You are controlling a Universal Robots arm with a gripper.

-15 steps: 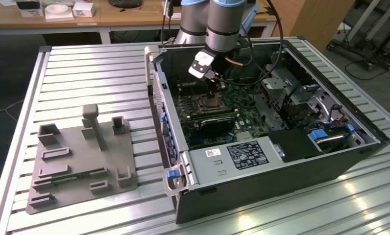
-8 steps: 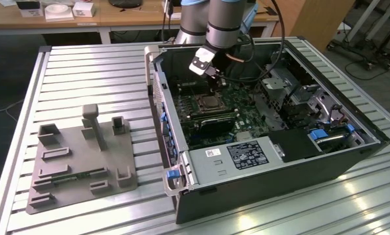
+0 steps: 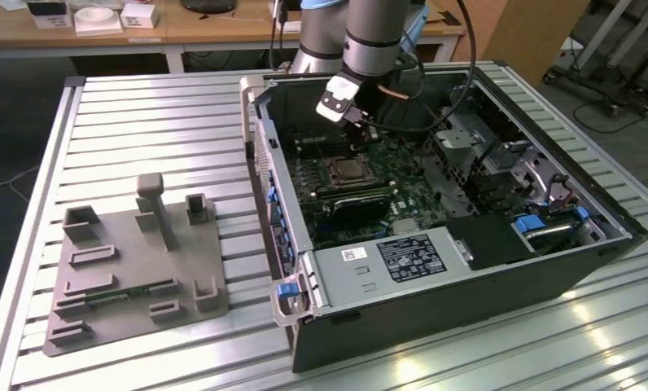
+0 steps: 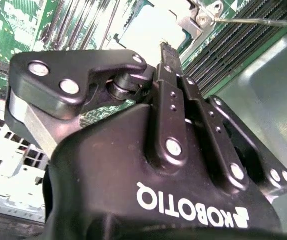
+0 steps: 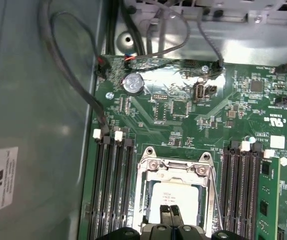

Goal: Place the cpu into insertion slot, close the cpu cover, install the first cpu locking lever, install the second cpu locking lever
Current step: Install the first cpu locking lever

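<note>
The cpu (image 5: pixel 178 194) lies in the insertion slot (image 3: pixel 346 170) on the green board inside the open computer case (image 3: pixel 541 269). The silvery cpu cover (image 5: pixel 176 168) lies flat over it, framing its pale metal face. A thin wire locking lever (image 5: pixel 214 195) runs along one side of the socket, and another (image 5: pixel 144 200) runs along the opposite side. My gripper (image 5: pixel 171 214) hangs just above the cpu, its two black fingers pressed together and shut with nothing between them. In the second wrist view the gripper (image 4: pixel 166 50) points at the socket corner, and a lever wire (image 4: pixel 253 21) crosses beyond it.
Long memory slots (image 5: pixel 114 190) flank the socket on both sides. Loose cables (image 5: pixel 78 75) hang along the case wall. A grey drive cage (image 3: pixel 395 261) sits at the case front. A grey fixture plate (image 3: pixel 129 269) lies on the slatted table at the exterior view's left.
</note>
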